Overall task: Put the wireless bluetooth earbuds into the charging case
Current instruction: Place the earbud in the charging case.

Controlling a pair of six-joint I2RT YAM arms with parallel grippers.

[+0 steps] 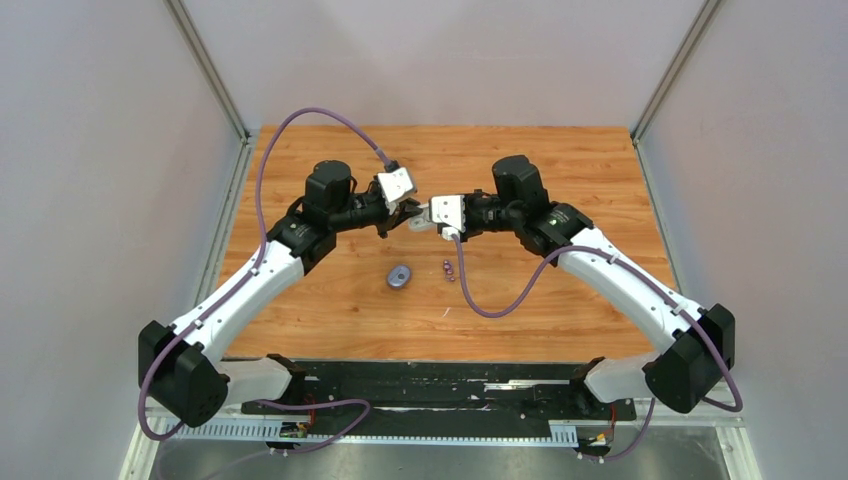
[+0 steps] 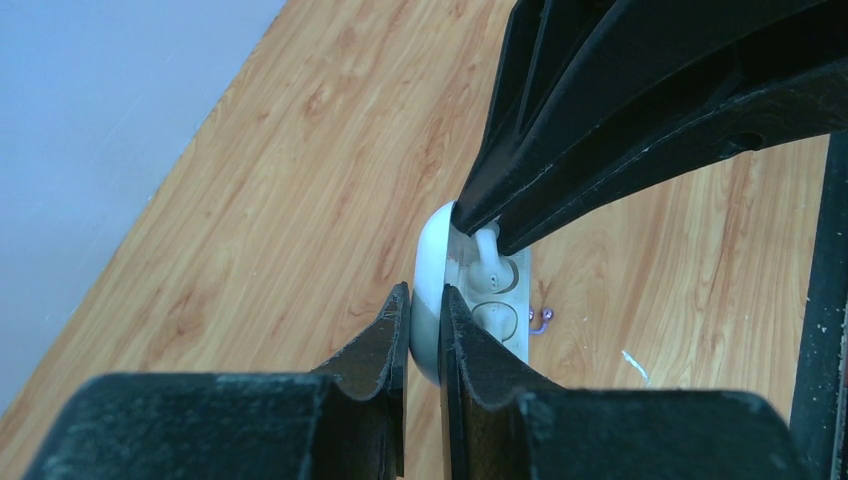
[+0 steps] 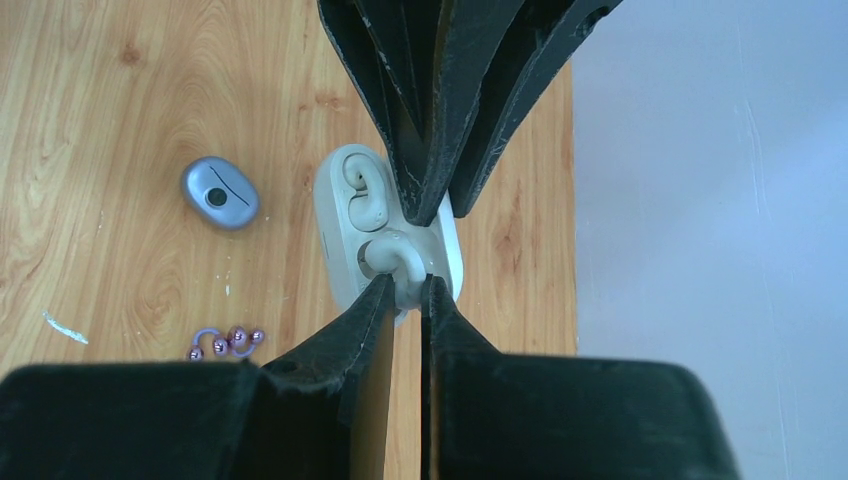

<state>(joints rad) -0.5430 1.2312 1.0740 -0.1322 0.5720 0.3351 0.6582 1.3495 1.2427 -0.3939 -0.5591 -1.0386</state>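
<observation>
The left gripper (image 1: 410,213) and the right gripper (image 1: 420,219) meet tip to tip above the middle of the table (image 1: 300,160), with the open case (image 3: 335,205) between them, its rim pinched by the left one. One earbud (image 3: 360,190) sits in the case's pocket farther from the right gripper; a second earbud (image 3: 392,257), pinched by the right gripper, lies at the nearer pocket. On the table, nearer the arm bases, lies the closed case (image 1: 400,277), with the loose earbuds (image 1: 448,268) just right of it, not touching

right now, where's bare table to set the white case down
Bare wood along the table's far edge, and the near strip between the grey case and the front edge. Crowded mid-table: grey case, purple earbuds, looping cable.
</observation>
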